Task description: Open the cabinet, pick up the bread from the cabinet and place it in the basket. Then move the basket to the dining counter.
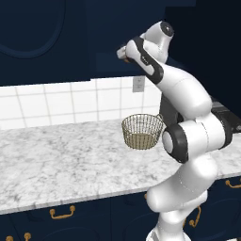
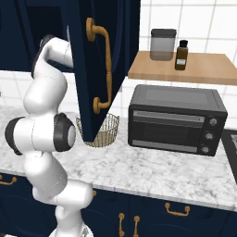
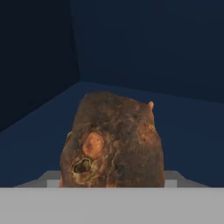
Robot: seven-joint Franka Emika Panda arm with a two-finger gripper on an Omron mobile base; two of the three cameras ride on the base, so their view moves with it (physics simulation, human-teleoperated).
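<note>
Left base view: arm (image 1: 183, 89) bent upward into the cabinet (image 1: 42, 37).

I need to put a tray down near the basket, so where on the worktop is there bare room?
The marble worktop left of the basket is bare out to the tiled wall and front edge. Right of the basket it is crowded: the open cabinet door hangs over it and the toaster oven stands close by.

Brown bread (image 3: 113, 142) inside open cabinet (image 2: 99, 55)
</note>
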